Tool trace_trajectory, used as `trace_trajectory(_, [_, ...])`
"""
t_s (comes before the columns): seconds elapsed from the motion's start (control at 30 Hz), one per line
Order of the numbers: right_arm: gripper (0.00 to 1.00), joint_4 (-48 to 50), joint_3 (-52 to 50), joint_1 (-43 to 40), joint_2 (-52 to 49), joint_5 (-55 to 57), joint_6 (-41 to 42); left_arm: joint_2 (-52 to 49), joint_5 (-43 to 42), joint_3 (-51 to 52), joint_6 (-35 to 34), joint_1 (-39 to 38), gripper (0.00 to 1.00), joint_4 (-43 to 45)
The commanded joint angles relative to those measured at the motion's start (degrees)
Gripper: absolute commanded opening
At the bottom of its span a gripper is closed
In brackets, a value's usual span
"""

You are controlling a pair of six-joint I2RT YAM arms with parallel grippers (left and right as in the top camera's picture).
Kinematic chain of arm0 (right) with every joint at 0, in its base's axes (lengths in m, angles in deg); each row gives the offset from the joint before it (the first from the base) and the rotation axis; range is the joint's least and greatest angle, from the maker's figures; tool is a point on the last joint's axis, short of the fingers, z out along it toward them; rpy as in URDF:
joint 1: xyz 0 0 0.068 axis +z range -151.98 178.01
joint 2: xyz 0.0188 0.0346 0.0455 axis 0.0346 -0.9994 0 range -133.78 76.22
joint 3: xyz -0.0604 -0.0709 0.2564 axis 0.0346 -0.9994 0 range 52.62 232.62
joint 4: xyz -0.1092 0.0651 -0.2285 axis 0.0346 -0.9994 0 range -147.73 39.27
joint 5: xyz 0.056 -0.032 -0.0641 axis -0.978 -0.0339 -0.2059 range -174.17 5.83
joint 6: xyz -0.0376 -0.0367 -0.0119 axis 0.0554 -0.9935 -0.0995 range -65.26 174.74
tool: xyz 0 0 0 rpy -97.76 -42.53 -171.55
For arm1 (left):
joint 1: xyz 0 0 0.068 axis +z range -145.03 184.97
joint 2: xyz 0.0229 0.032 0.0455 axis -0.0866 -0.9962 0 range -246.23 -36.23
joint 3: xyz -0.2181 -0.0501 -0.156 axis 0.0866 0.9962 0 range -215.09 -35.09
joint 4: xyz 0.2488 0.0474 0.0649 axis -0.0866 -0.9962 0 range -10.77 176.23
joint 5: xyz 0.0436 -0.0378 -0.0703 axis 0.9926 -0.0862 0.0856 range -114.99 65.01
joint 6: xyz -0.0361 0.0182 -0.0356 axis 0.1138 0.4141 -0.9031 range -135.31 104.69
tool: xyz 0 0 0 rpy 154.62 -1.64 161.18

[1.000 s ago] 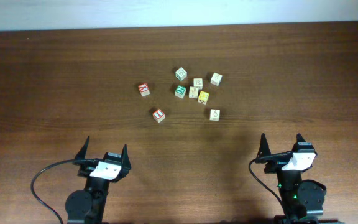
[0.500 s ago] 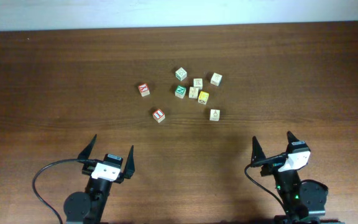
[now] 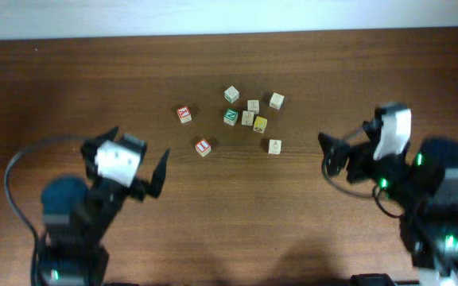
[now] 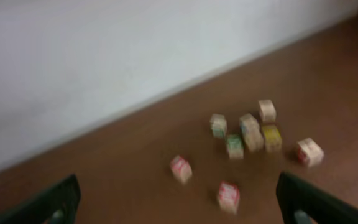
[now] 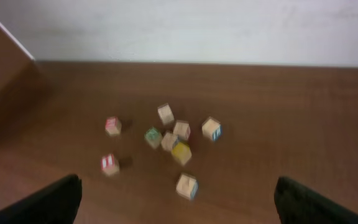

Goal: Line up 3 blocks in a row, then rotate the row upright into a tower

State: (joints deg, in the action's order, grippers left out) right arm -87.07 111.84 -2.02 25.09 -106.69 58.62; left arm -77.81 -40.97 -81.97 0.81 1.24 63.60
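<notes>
Dark wooden table (image 3: 70,79) fills the overhead view under a strip of white wall (image 3: 229,16). Left of centre sits the upper red block (image 3: 184,114), with the lower red block (image 3: 203,147) below it and the tan block (image 3: 274,146) to the right. The left gripper (image 3: 133,155) at lower left and the right gripper (image 3: 331,155) at right both stand wide and empty, well apart from every block. I judge that no rotation is begun and all three remain.

Left wrist view, blurred: fingers (image 4: 51,205) spread in the bottom corners. The lower red block (image 4: 227,196) lies ahead, the upper red block (image 4: 181,169) beyond, both free of the cluster.

Right wrist view: fingers (image 5: 316,202) are wide apart. The tan block (image 5: 186,185) lies lowest in frame. Just above it, the yellow cube (image 5: 181,152) and a green-faced cube (image 5: 153,137) could crowd a grasp.
</notes>
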Motion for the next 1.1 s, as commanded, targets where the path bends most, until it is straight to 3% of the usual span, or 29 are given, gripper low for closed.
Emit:
trace_trajectory(0.0, [0.98, -8.13, 13.05, -0.26, -12.55, -1.33, -0.48, -15.76, -4.04, -16.72, -0.48, 0.24, 0.99, -10.56])
trace_trajectory(0.17, [0.98, -19.85, 27.80, 4.94, -33.24, -1.29, -0.46, -37.05, -4.68, -38.18, -0.48, 0.24, 0.99, -30.25])
trace_trajectory(0.4, [0.99, -10.10, 28.59, 9.75, -51.28, -4.02, 1.03, -50.36, -4.85, -40.50, -0.48, 0.13, 0.99, -32.44])
trace_trajectory(0.5, [0.70, -9.99, 28.59, 9.90, -56.74, -2.43, 3.82, -52.89, -4.83, -40.50, -0.48, 0.13, 0.99, -32.57])
trace_trajectory(0.67, [0.68, -15.02, 27.74, 13.29, -60.89, 9.03, 11.58, -54.05, -4.57, -40.50, -0.48, 0.15, 0.99, -32.09])
trace_trajectory(0.9, [0.64, -12.68, 24.96, 20.39, -62.34, 23.41, 21.31, -54.05, -3.50, -40.50, -0.83, 0.15, 0.99, -30.86])
trace_trajectory(1.07, [0.54, -11.56, 24.96, 21.77, -66.12, 25.83, 23.67, -54.05, 6.45, -40.50, -11.23, 0.15, 0.99, -30.05])
